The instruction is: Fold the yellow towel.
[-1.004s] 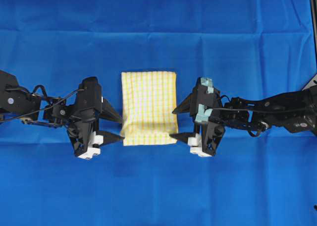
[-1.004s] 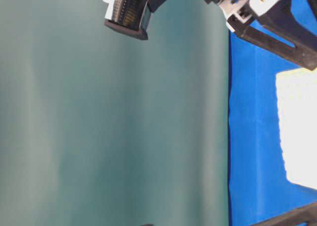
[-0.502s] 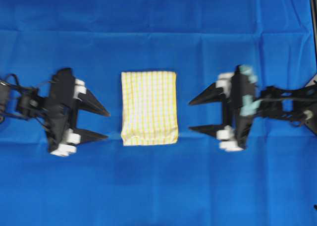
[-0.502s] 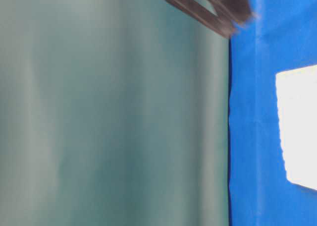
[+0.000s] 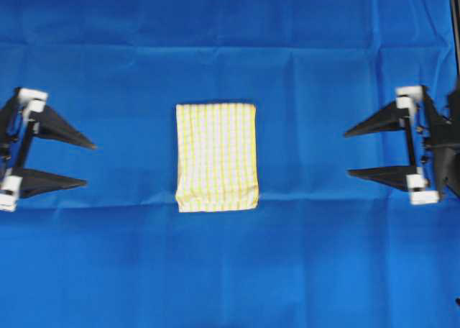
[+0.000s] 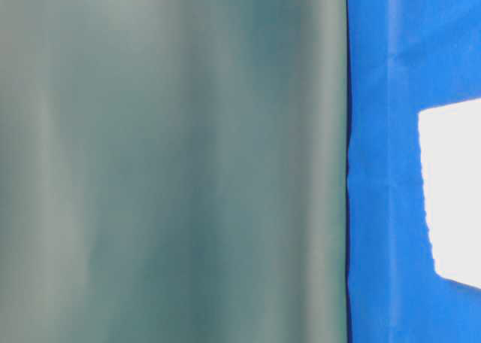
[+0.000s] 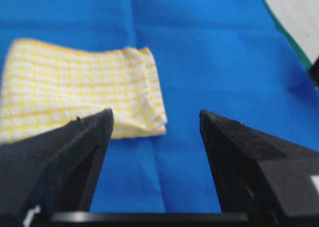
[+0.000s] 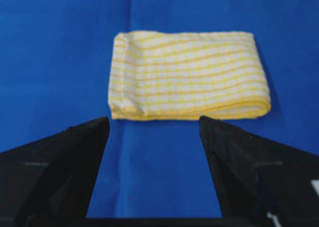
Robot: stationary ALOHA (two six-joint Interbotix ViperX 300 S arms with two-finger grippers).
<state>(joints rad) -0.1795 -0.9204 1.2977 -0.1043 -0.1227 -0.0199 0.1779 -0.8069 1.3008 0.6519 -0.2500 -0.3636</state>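
The yellow towel (image 5: 216, 157) is sitting pretty much dead center on the blue cloth (image 5: 215, 270) that covers the counter, already folded down into a compact rectangle with what looks like several layers stacked up. From the right wrist view you can see a rounded fold along one long side and the stacked hems at one short end, so I'd say the folding is basically done. It's thin checked fabric, so I'd guess light, floppy and not slippery at all, nothing fragile here. If another fold were wanted, I'd pinch the two corners of one short end, through all the layers, since a single layer would just peel off and undo the stack. Moving outward, the left claw (image 5: 80, 163) is way off to the left side, jaws spread wide and holding nothing, and the right claw (image 5: 348, 154) mirrors it on the right edge, also spread and empty. Both are well apart from the towel.
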